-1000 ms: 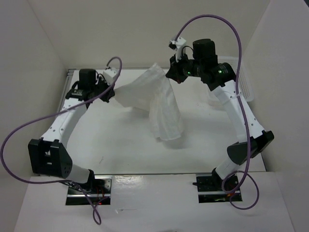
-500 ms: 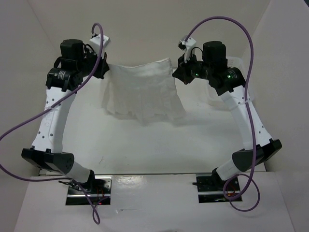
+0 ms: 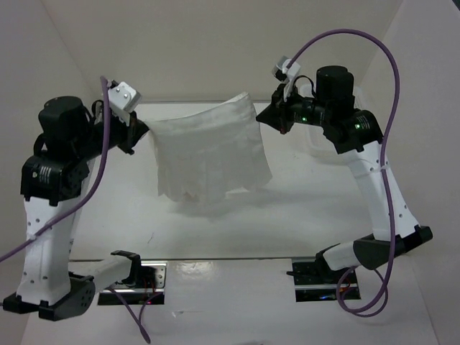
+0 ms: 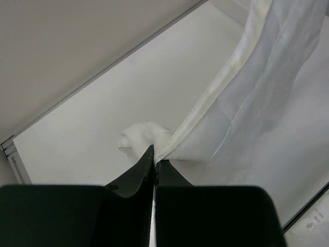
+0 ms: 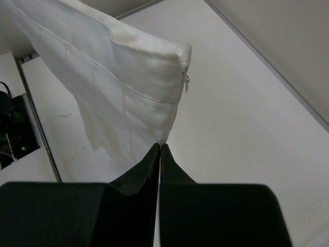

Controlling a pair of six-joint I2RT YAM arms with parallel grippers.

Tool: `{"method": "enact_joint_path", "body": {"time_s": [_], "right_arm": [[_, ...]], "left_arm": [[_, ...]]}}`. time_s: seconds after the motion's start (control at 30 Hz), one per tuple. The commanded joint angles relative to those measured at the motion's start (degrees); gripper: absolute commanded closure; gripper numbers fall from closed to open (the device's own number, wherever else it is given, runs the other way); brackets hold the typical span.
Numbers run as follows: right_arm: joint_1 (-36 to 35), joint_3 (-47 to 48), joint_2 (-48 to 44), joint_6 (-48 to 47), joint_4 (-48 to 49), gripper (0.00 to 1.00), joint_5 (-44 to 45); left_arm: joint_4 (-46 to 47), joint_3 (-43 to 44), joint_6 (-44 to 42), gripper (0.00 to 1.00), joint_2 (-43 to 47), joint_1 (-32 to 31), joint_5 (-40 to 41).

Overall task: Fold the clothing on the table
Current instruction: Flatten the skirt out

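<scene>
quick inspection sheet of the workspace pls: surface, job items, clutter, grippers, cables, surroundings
surface: table white, bare where it shows
job's things: clothing white, held up and spread between both arms, hem hanging over the table
clutter: basket at the right, mostly hidden behind the right arm
grippers: left gripper shut on one top corner of the clothing; right gripper shut on the other
cables: left cable and right cable, purple, looping free of the clothing
surroundings: walls plain white
</scene>
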State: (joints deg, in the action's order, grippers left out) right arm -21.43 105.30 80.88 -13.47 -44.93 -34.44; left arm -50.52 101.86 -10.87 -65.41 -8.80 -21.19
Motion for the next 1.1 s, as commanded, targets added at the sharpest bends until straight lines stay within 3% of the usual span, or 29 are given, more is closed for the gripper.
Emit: {"method": "enact_joint_path", "body": {"time_s": [0.0,0.27,0.47,0.57,0.73,0.97,1.07], "right_arm": [[0.3,-0.3,-3.4,-1.7,-0.3,1.0,-3.0],[0.3,-4.6,-3.9,-3.5,-1.0,1.0,-5.6],[0.3,-9.9,-2.0,-3.5,3.1,1.0,-2.2],[0.3,-13.6,0.8,-4.0,6.7,1.0,3.6],[0.3,-17.8,4.8,-4.0,12.4,1.0,11.9],[4.8,-17.1,11.0,-3.4,18.1,1.0,16.0],[6.6,-15.7,13.2,-2.1,19.8,1.0,18.9]], "left_arm": [[0.8,-2.8,-1.7,1.0,4.6,0.0,-1.9],[-0.5,-11.4,-2.4,0.98,8.9,0.0,-4.1],[2.8,-18.3,-5.4,0.97,2.8,0.0,-1.0],[5.5,-18.9,-5.4,0.93,-4.8,0.0,3.7],[6.2,-9.2,-4.7,0.95,-22.6,0.0,9.0],[6.1,11.9,-4.7,0.92,-42.1,0.0,14.8],[5.6,20.6,-4.2,0.82,-47.7,0.0,15.5]]}}
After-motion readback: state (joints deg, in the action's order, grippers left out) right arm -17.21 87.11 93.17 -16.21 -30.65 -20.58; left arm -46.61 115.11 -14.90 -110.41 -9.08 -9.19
